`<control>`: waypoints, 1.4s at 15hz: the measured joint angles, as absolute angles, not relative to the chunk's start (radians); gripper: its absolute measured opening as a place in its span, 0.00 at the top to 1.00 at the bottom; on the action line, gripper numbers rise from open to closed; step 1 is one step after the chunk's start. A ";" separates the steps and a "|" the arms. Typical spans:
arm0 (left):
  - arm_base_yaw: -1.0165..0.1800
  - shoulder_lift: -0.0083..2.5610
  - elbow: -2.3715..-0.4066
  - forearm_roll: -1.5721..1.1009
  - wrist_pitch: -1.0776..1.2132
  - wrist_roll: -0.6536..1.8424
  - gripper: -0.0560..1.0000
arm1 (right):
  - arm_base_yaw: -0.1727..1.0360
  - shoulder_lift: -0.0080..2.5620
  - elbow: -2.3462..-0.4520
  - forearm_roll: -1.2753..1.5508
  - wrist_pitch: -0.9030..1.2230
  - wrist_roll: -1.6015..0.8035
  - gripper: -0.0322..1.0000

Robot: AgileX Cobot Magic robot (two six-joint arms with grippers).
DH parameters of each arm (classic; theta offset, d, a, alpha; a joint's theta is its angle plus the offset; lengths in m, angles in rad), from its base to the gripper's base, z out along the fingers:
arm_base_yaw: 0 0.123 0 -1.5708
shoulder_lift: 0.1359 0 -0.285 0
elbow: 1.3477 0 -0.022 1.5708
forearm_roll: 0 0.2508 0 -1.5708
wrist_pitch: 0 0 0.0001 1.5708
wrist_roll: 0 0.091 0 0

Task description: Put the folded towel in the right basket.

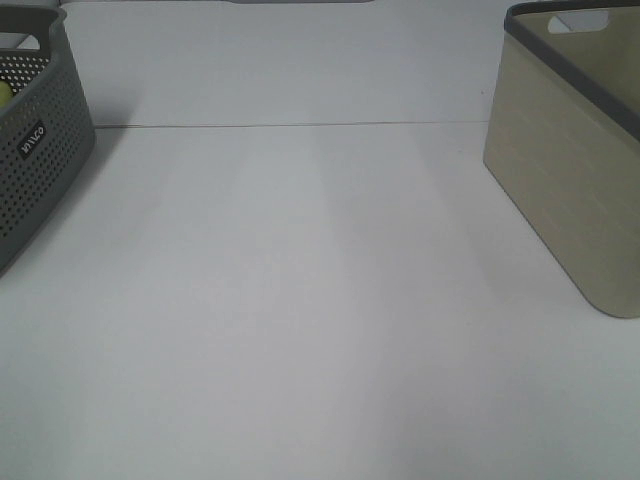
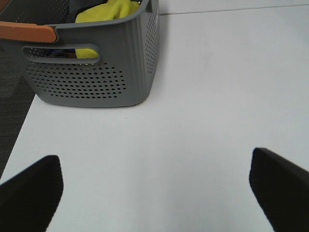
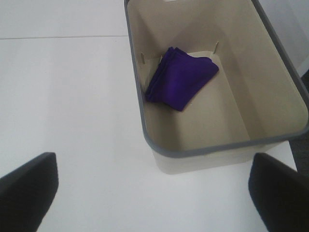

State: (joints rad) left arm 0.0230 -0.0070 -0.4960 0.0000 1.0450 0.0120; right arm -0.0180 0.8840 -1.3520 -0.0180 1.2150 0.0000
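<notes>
A folded purple towel (image 3: 181, 82) lies on the floor of the beige basket (image 3: 212, 154) with the grey rim; the same basket stands at the right of the exterior view (image 1: 565, 190). My right gripper (image 3: 154, 193) is open and empty, its fingertips (image 3: 29, 186) wide apart, on the near side of that basket over the table. My left gripper (image 2: 154, 191) is open and empty too, fingertips (image 2: 34, 186) wide apart, facing the grey perforated basket (image 2: 91, 82). Neither gripper shows in the exterior view.
The grey perforated basket at the left (image 1: 35, 150) holds a yellow cloth (image 2: 108, 10) and has an orange handle (image 2: 29, 33). The white table (image 1: 300, 300) spans between the two baskets. Its left edge shows in the left wrist view.
</notes>
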 joint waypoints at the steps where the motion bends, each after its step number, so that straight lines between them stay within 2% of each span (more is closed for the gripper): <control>1: 0.023 -0.007 -0.496 0.000 1.045 0.012 0.01 | -0.018 0.770 -1.282 -0.034 1.216 0.000 0.02; 3: 0.023 -0.007 -0.496 0.000 1.045 0.012 0.01 | -0.018 0.547 -1.137 -0.065 1.206 0.000 0.02; 4: 0.023 -0.007 -0.496 0.000 1.045 0.012 0.01 | -0.018 0.371 -0.986 -0.078 1.162 0.000 0.02; 10: 0.023 -0.007 -0.496 0.000 1.045 0.012 0.01 | -0.018 0.026 -0.615 -0.059 1.091 -0.006 0.02; 12: 0.023 -0.007 -0.496 0.000 1.045 0.012 0.01 | -0.018 -0.004 -0.517 0.000 1.058 -0.006 0.02; 21: 0.023 -0.007 -0.496 0.000 1.045 0.012 0.01 | -0.018 -0.004 -0.501 0.016 1.058 -0.007 0.03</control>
